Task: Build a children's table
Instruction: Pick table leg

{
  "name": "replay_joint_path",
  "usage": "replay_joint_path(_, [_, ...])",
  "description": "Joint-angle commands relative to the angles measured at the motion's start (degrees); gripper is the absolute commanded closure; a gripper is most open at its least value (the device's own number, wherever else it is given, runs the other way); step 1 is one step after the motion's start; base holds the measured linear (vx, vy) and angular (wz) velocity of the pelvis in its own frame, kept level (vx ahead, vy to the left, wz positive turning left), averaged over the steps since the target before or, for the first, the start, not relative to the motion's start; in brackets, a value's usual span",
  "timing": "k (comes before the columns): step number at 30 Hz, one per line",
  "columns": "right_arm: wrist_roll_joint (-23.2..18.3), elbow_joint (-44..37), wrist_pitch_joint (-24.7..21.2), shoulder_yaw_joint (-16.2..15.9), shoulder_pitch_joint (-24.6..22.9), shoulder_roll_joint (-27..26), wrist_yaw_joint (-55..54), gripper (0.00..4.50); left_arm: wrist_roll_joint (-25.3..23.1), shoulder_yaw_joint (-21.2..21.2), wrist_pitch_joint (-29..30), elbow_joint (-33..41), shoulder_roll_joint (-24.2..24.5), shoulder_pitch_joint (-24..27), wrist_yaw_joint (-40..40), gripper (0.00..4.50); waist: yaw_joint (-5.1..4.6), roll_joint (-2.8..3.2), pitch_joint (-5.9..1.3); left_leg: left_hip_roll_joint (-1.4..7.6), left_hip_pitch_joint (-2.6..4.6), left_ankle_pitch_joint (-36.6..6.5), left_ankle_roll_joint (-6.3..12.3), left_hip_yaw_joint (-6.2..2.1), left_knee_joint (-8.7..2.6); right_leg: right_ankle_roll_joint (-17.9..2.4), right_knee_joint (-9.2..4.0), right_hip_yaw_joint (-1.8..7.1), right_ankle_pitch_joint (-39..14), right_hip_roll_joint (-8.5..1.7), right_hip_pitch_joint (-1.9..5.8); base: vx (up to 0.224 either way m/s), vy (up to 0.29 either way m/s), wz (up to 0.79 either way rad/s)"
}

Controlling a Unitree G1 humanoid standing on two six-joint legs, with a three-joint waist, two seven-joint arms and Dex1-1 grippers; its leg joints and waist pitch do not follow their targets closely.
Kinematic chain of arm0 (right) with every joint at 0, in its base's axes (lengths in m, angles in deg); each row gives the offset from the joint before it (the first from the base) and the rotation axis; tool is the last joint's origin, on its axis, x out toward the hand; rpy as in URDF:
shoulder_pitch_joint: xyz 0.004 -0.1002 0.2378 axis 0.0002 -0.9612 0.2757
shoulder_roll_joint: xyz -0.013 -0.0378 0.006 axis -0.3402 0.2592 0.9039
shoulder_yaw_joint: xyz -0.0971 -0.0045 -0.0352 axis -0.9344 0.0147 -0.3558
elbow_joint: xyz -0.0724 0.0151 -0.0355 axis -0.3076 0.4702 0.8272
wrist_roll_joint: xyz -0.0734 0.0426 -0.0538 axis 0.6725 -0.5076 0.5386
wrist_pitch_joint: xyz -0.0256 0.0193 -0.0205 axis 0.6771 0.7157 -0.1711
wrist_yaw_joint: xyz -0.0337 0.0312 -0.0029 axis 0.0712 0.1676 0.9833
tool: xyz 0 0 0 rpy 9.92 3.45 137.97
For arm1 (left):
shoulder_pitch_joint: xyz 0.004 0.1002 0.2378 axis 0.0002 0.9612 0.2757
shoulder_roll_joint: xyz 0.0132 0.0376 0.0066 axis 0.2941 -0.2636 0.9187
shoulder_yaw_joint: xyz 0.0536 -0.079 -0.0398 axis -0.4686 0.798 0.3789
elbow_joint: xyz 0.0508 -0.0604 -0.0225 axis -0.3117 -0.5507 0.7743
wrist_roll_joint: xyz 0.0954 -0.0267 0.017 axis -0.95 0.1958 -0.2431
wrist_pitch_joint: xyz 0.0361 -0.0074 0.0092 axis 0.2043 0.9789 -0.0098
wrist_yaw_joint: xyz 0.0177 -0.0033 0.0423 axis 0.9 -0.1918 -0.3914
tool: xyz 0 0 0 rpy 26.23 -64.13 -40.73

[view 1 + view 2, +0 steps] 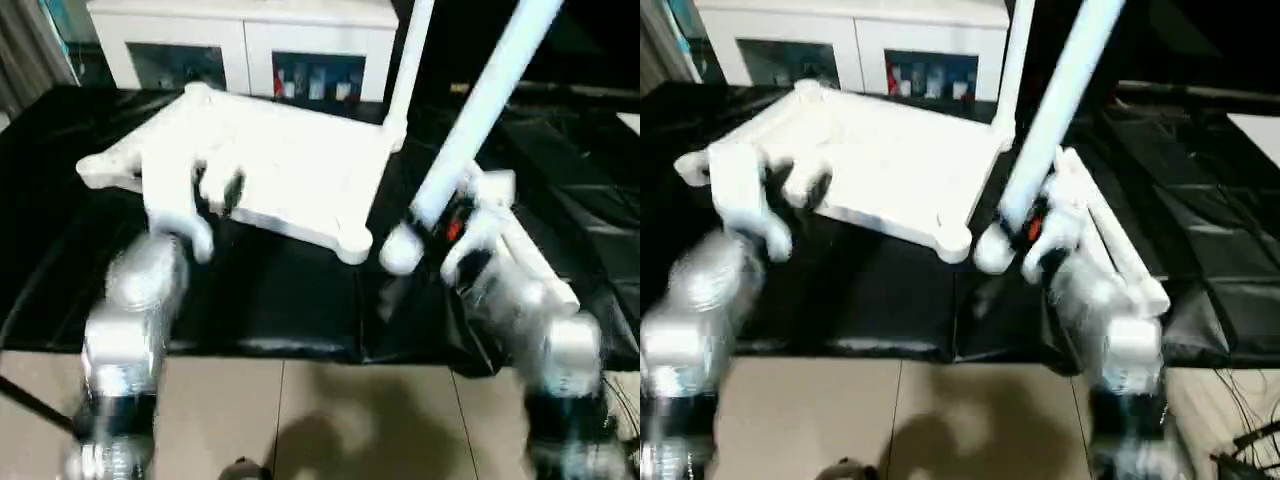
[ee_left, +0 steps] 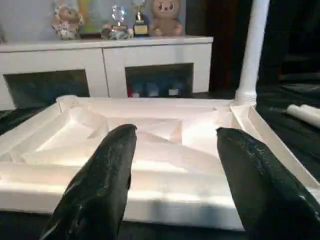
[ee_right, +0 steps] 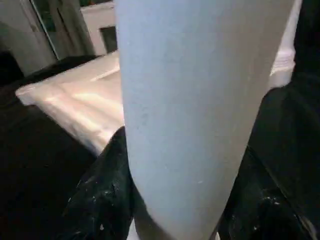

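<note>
Nearest, the right pincer [image 1: 440, 225] is clamped on a white tube leg [image 1: 480, 110] near its rounded lower end — the leg slants up and away. The left pincer [image 1: 215, 190] hangs with fingers [image 2: 100, 185] parted and empty at the near edge of the upturned tabletop [image 1: 270, 160]. It lies on the black-covered bench [image 1: 300, 300], one leg [image 1: 405, 70] upright in its far right socket. Beyond stands a white cabinet [image 1: 240, 40].
</note>
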Motion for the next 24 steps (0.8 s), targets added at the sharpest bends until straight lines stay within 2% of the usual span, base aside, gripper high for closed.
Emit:
replay_joint_path(1, [0.45, -3.09, 1.14, -0.96, -1.13, 0.16, -0.45, 2.64, -0.55, 1.17, -1.33, 1.51, -0.95, 1.33, -1.37, 1.52, -0.29, 1.32, -2.54, -0.02, 0.86, -35.65, 0.25, -2.55, -6.49, -2.50, -7.03, -2.42, -34.75, -2.79, 4.17, 0.027, -0.002, 0.24])
replay_joint_path(2, [0.83, -2.67, 2.18, -1.43, -1.87, -0.19, -0.84, 2.64, -1.06, 0.96, -1.16, 1.98, -1.00, 2.32, -1.98, 1.52, -0.48, 0.71, -2.62, -0.44, 2.38, -38.36, 0.84, -2.60, -5.67, -1.74, -8.31, -3.17, -40.57, -3.39, 3.99, 0.027, 0.006, 0.46])
replay_joint_path(3, [0.61, -1.92, 3.18, -1.92, -2.30, -0.75, -1.17, 2.64, -1.10, 0.39, -0.62, 2.46, -0.69, 3.31, -2.87, 1.52, -1.32, 0.97, -2.76, -1.10, 1.55, -36.08, 1.86, -2.98, -4.27, -1.72, -9.28, -4.17, -45.99, -4.54, 6.45, 0.027, 0.006, 0.46])
replay_joint_path(4, [1.21, -1.21, 4.69, -2.89, -2.56, -0.73, -1.17, 2.64, -1.26, -0.17, -0.25, 2.71, -0.39, 4.11, -3.59, 1.52, -1.95, 1.43, -2.14, -1.43, 0.50, -35.81, 2.24, -3.12, -4.06, -0.61, -9.96, -5.76, -49.52, -4.88, 8.11, 0.022, 0.017, 0.45])
replay_joint_path(5, [1.21, -1.21, 4.69, -2.89, -2.56, -0.73, -1.17, 2.64, -1.26, -0.17, -0.25, 2.71, -0.39, 4.11, -3.59, 1.52, -1.98, 1.86, -1.96, -1.37, 0.31, -36.81, 1.91, -3.20, -4.21, -0.59, -10.01, -6.45, -49.98, -4.88, 8.97, 0.041, 0.016, 0.50])
replay_joint_path(6, [1.69, -0.62, 6.53, -3.88, -2.71, -0.57, -0.57, 2.64, -1.72, -0.84, -0.21, 2.69, -0.05, 4.69, -4.39, 1.52, -2.91, 2.54, -1.50, -0.54, 1.59, -42.82, -0.64, -3.04, -5.43, -0.95, -8.22, -6.96, -48.32, -2.45, 8.58, 0.041, 0.016, 0.50])
replay_joint_path(7, [1.41, -0.42, 7.01, -4.21, -2.82, -0.54, 0.09, 2.64, -1.99, -1.29, -0.12, 2.70, 0.12, 5.01, -4.87, 1.52, -4.46, 1.21, -1.39, 1.46, 8.33, -49.19, -4.19, -4.25, -4.63, -4.27, -8.60, -5.98, -39.90, -1.28, 4.44, 0.048, -0.016, 0.34])
replay_joint_path(8, [1.44, -0.33, 6.94, -4.32, -2.68, -0.69, 0.08, 2.64, -2.59, -2.47, 0.14, 2.83, 0.89, 5.30, -5.66, 1.52, -4.46, 1.21, -1.39, 1.46, 8.33, -49.19, -4.19, -4.25, -4.63, -4.27, -8.60, -5.98, -39.90, -1.28, 4.44, 0.060, -0.016, 0.05])
replay_joint_path(9, [1.54, -0.23, 6.88, -4.32, -2.54, -0.83, -0.04, 2.64, -2.91, -3.42, -0.12, 3.06, 1.46, 5.55, -5.80, 1.52, -4.42, 1.44, -0.98, 2.11, 8.80, -52.98, -5.70, -4.69, -6.40, -6.33, -7.16, -4.92, -31.44, -0.65, 4.96, 0.104, -0.010, 0.03])
replay_joint_path(10, [1.50, 0.13, 6.68, -4.21, -2.17, -1.10, -0.15, 2.64, -3.23, -4.19, 0.02, 3.34, 2.03, 5.65, -5.65, 1.52, -4.17, 1.52, -0.99, 1.79, 8.52, -52.94, -5.89, -4.55, -6.76, -6.45, -6.95, -4.03, -30.77, -0.73, 5.48, 0.086, 0.015, -0.04])
replay_joint_path(11, [1.79, -0.16, 6.23, -3.91, -2.17, -1.74, -0.25, 2.64, -4.05, -4.39, -1.03, 3.38, 1.88, 5.93, -5.12, 1.52, -4.19, 1.32, -1.30, 1.46, 8.68, -51.26, -5.44, -4.41, -6.57, -6.80, -7.28, -3.43, -30.70, -1.12, 5.67, 0.092, 0.017, -0.09])
replay_joint_path(12, [1.84, -0.42, 5.98, -3.56, -2.27, -2.39, -0.29, 2.64, -4.68, -4.31, -1.84, 3.38, 1.50, 6.09, -4.38, 1.52, -4.02, 0.80, -1.63, 0.81, 7.68, -46.08, -4.17, -3.81, -6.13, -7.34, -8.15, -2.57, -31.50, -2.04, 6.75, 0.000, 0.000, 0.00])
replay_joint_path(13, [1.71, -1.23, 5.73, -3.43, -2.78, -3.02, -0.69, 2.64, -5.73, -3.68, -2.68, 3.54, 0.57, 6.45, -3.25, 1.52, -3.47, 0.35, -2.20, 0.05, 5.33, -37.16, -2.10, -2.67, -5.84, -6.78, -9.02, -1.50, -32.58, -2.82, 9.08, 0.112, 0.015, -0.13])
replay_joint_path(14, [1.60, -1.36, 5.75, -3.38, -3.08, -3.02, -0.73, 2.64, -6.08, -3.73, -2.86, 3.46, 0.47, 6.38, -3.01, 1.52, -3.07, 0.21, -2.62, -0.25, 4.37, -31.71, -0.74, -2.17, -5.64, -6.52, -9.27, -0.92, -31.52, -3.02, 10.07, 0.114, 0.006, -0.04])
replay_joint_path(15, [1.54, -1.58, 5.74, -3.44, -3.44, -3.09, -0.86, 2.64, -6.32, -3.83, -3.10, 3.27, 0.43, 6.23, -2.65, 1.52, -2.48, 0.61, -3.16, -0.42, 4.24, -25.01, 1.37, -1.63, -5.43, -6.50, -9.30, -0.74, -28.63, -2.80, 10.34, 0.114, 0.006, -0.04])
replay_joint_path(16, [1.44, -1.83, 5.65, -3.40, -3.77, -3.18, -0.98, 2.64, -6.31, -3.99, -3.06, 3.04, 0.47, 6.05, -2.45, 1.52, -2.76, 0.75, -3.68, -0.40, 4.19, -20.63, 2.67, -1.75, -5.47, -6.73, -8.67, -1.08, -23.37, -1.89, 10.73, 0.132, 0.002, 0.04])
replay_joint_path(17, [1.20, -2.05, 5.93, -3.40, -4.12, -3.16, -1.25, 2.64, -6.19, -4.36, -3.08, 2.85, 0.62, 5.89, -2.51, 1.52, -2.85, 0.79, -4.00, -0.45, 4.66, -19.11, 3.40, -1.80, -5.47, -6.81, -8.30, -1.32, -20.17, -1.37, 10.65, 0.197, -0.017, -0.09])
replay_joint_path(18, [0.45, -2.46, 6.24, -3.30, -4.66, -3.13, -1.54, 2.64, -5.83, -5.08, -3.16, 2.49, 0.94, 5.59, -2.62, 1.52, -4.19, 2.33, -4.48, 2.95, 12.48, -22.17, -0.77, -2.60, -6.56, -8.55, -4.29, -0.70, -13.88, 0.90, 5.29, 0.197, -0.017, -0.09])
replay_joint_path(19, [0.21, -2.56, 6.42, -3.31, -4.83, -2.99, -1.61, 2.64, -5.64, -5.48, -3.12, 2.35, 1.12, 5.46, -2.85, 1.52, -5.20, 1.46, -4.14, 6.08, 16.28, -22.16, -1.32, -4.94, -6.96, -7.51, -0.40, -1.29, -7.68, 0.87, 0.86, 0.221, -0.045, -0.41])
replay_joint_path(20, [0.08, -2.68, 6.68, -3.43, -5.11, -2.81, -1.64, 2.64, -5.40, -5.93, -3.10, 2.22, 1.34, 5.44, -3.13, 1.52, -5.45, 1.12, -3.81, 7.19, 16.66, -22.99, -0.48, -5.09, -7.08, -6.93, 0.91, -1.18, -6.17, -0.14, -0.36, 0.207, -0.094, -0.68])
replay_joint_path(21, [0.66, -2.69, 7.23, -3.76, -5.51, -2.36, -1.69, 2.64, -4.88, -6.44, -3.42, 1.86, 1.39, 5.29, -3.19, 1.52, -5.00, -0.10, -3.02, 6.69, 15.29, -25.91, 0.46, -2.97, -7.23, -7.59, 0.71, -0.52, -4.78, -1.74, -0.05, 0.207, -0.094, -0.68])
replay_joint_path(22, [0.58, -2.67, 7.18, -3.73, -5.57, -2.41, -1.70, 2.64, -4.84, -6.49, -3.49, 1.81, 1.40, 5.29, -3.16, 1.52, -4.17, -0.90, -2.66, 3.80, 13.59, -28.11, -0.32, -0.26, -6.51, -9.54, -1.37, 0.75, -5.81, -1.91, 1.77, 0.215, -0.095, -0.58])
replay_joint_path(23, [0.49, -2.73, 7.13, -3.63, -5.62, -2.56, -1.85, 2.64, -4.79, -6.63, -3.38, 1.84, 1.53, 5.30, -3.21, 1.52, -0.83, -2.90, -2.57, -4.47, 7.76, -27.05, 0.12, 2.78, -0.35, -14.17, -5.92, 8.25, -15.08, -1.99, 9.23, 0.263, -0.053, -0.36])
replay_joint_path(24, [0.86, -2.90, 7.14, -3.78, -5.51, -2.53, -2.04, 2.64, -4.59, -6.78, -3.24, 1.93, 1.55, 5.28, -3.13, 1.52, 1.44, -3.19, -3.35, -3.88, 0.21, -16.95, 4.45, -2.06, 7.00, -20.63, -7.32, 13.37, -14.71, -9.22, 16.02, 0.263, -0.053, -0.36])
